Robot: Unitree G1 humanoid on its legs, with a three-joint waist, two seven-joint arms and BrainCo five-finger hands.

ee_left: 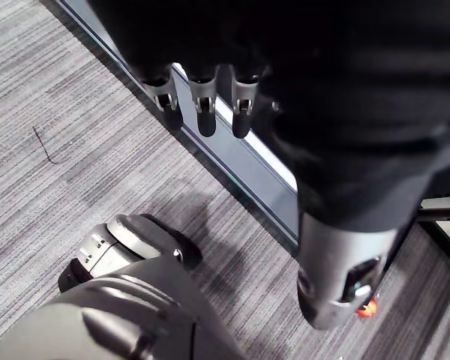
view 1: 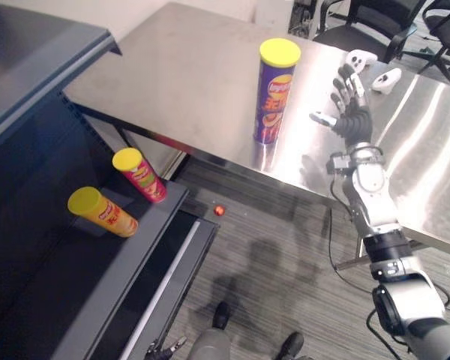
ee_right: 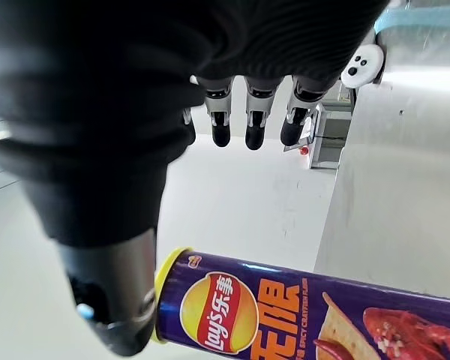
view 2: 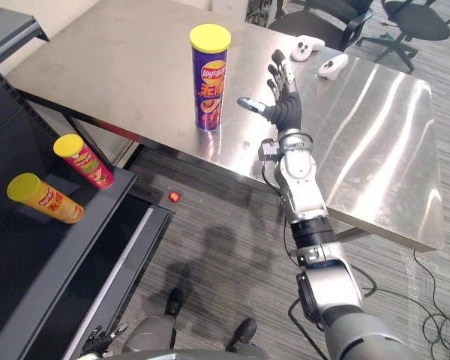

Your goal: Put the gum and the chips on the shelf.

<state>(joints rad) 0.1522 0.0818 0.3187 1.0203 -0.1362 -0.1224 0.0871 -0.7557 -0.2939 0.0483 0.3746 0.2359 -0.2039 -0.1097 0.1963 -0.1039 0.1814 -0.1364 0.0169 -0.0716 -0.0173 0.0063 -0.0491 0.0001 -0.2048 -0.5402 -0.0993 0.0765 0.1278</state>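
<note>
Item: tall purple cardboard chips tube with yellow plastic lid point(view 1: 276, 94), upright near the front edge of the brushed steel surface point(view 1: 187, 75).
Right hand point(view 1: 352, 116): fingers spread, just beside the tube, not touching.
Left hand point(ee_left: 204, 112): fingers straight, empty, above grey carpet point(ee_left: 75, 172).
Dark metal shelf point(view 1: 127, 262): red tube point(view 1: 140, 174) and orange tube point(view 1: 103, 211), both upright.
Risk: the narrow, slick tube likely topples if nudged off-centre, then rolls off the edge.

The purple chips can point(view 2: 210, 79) stands near the steel table point(view 2: 120, 67) front edge, bare steel to its left and behind it. The right hand point(view 2: 283, 101), fingers spread, is just beside it, a clear gap between. On the shelf board point(view 1: 105, 277), under an upper board point(view 1: 37, 52), a red can point(view 1: 139, 175) and an orange can point(view 1: 103, 212) take the far end; the nearer stretch is bare
</note>
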